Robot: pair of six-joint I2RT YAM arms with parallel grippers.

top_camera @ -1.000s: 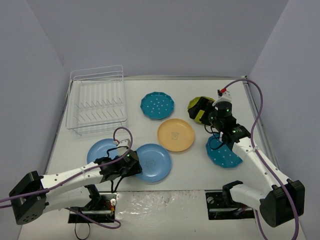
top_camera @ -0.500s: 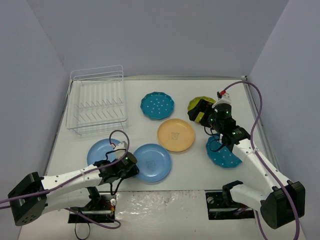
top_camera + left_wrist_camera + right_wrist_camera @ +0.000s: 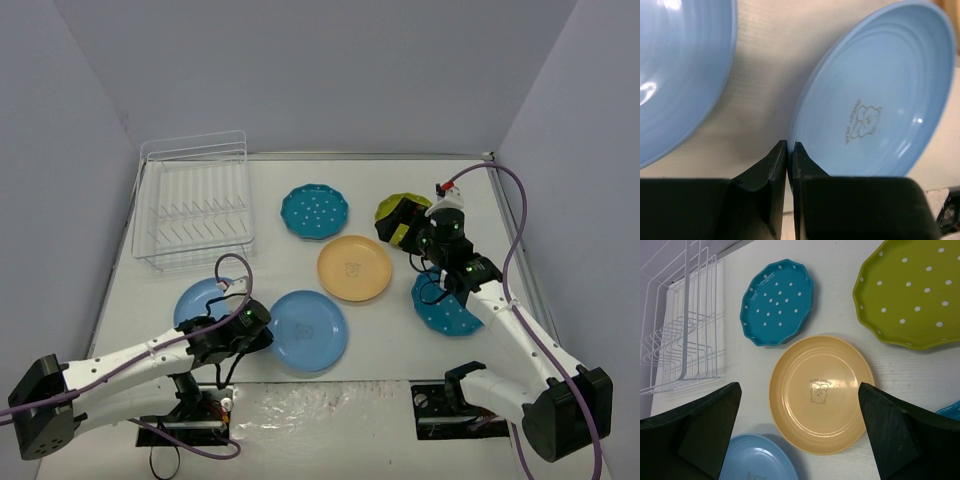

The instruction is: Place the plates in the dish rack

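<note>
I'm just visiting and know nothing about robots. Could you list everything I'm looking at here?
Dish rack: one, white wire, far left of the table, no plates in it.
Teal dotted plates: two, one right of the rack, the other at the right, partly under the right arm.
Lime green dotted plate: one, far right.
Orange-yellow plate: one, centre.
Light blue plates: two, near left, the other partly under the left arm.
Table: one, white.
Left gripper: black, closed on the rim of the right-hand light blue plate.
Right gripper: black, open, holding nothing, by the lime green plate.
</note>
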